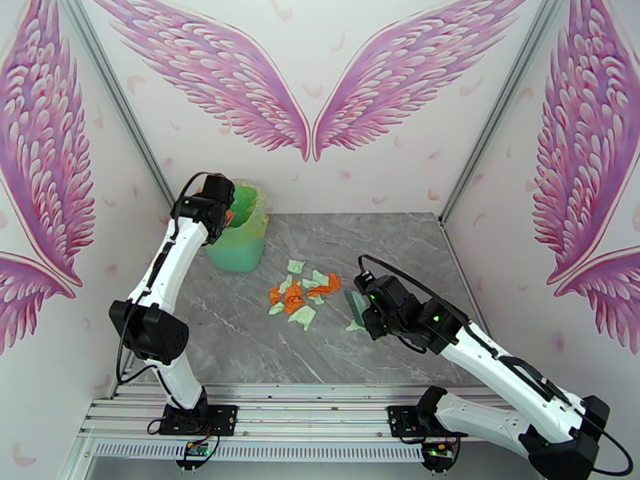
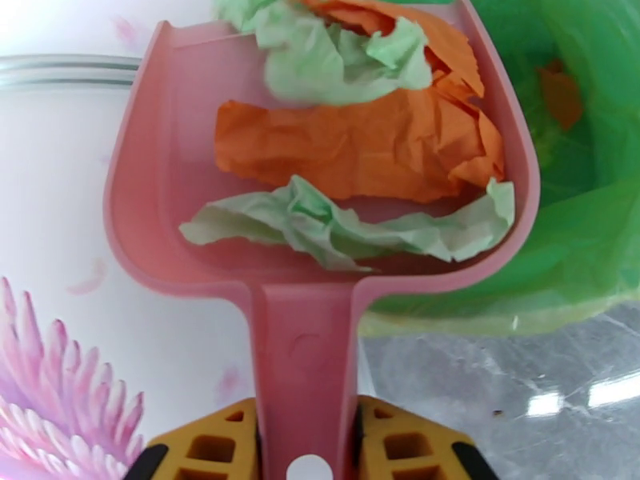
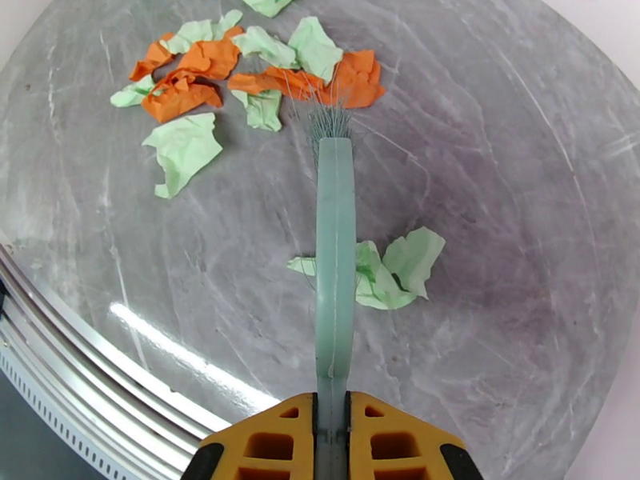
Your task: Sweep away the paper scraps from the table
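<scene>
Several pale green and orange paper scraps (image 1: pixel 300 294) lie clustered mid-table (image 1: pixel 384 242). The right wrist view has the same scraps (image 3: pixel 240 66) ahead of the brush, plus one green scrap (image 3: pixel 392 270) under its handle. My right gripper (image 1: pixel 364 307) (image 3: pixel 332 442) is shut on a pale green brush (image 3: pixel 334 258), held up off the table just right of the pile. My left gripper (image 1: pixel 216 203) (image 2: pixel 308 450) is shut on the handle of a pink dustpan (image 2: pixel 160 194). The pan holds green and orange scraps (image 2: pixel 360 146) and is raised at the rim of the green-lined bin (image 1: pixel 238 238).
The bin stands at the table's back left corner, its green liner (image 2: pixel 592 154) just right of the dustpan. A metal rail (image 1: pixel 320 402) runs along the near edge, and walls painted with pink wings close in the sides and back.
</scene>
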Available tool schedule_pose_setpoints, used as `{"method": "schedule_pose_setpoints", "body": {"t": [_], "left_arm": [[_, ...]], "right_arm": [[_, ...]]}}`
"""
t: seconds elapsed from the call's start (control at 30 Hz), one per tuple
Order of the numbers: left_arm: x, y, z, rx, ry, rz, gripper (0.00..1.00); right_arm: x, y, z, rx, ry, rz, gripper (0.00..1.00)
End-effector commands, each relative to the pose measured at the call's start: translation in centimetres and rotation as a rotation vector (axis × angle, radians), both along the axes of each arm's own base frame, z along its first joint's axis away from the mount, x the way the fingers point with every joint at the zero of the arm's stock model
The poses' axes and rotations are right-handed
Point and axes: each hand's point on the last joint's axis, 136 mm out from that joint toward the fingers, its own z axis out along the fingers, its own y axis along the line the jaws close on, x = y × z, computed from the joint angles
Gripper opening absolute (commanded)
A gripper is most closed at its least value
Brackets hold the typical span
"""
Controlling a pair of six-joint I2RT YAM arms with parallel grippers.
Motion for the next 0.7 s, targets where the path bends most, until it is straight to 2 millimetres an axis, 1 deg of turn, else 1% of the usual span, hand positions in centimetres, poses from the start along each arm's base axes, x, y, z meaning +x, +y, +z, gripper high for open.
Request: {"method": "schedule_pose_setpoints", "body": {"t": [0.0, 0.2, 0.47, 0.53, 0.6, 0.67], "left_arm": [[0.8, -0.1, 0.6, 0.169, -0.006, -0.008, 0.00], [0.7, -0.5, -0.3, 0.282, 0.037, -0.062, 0.00], [0.5, -0.2, 0.4, 0.283, 0.012, -0.059, 0.00], [0.6, -0.1, 0.7, 0.247, -0.012, -0.050, 0.00], [0.5, 0.0, 1.7, 0.166, -0.061, -0.032, 0.00], [0.3, 0.0, 3.1, 0.044, -0.126, -0.027, 0.00]], "right_arm": [[0.7, 0.9, 0.2, 0.035, -0.021, 0.019, 0.00], [0.9, 1.1, 0.2, 0.053, -0.027, 0.031, 0.00], [0.9, 1.5, -0.4, 0.087, -0.016, 0.032, 0.00], [0.8, 1.5, -0.4, 0.091, -0.015, 0.030, 0.00], [0.7, 1.4, -0.4, 0.091, -0.014, 0.026, 0.00], [0.6, 1.3, -0.4, 0.094, -0.013, 0.024, 0.00]]}}
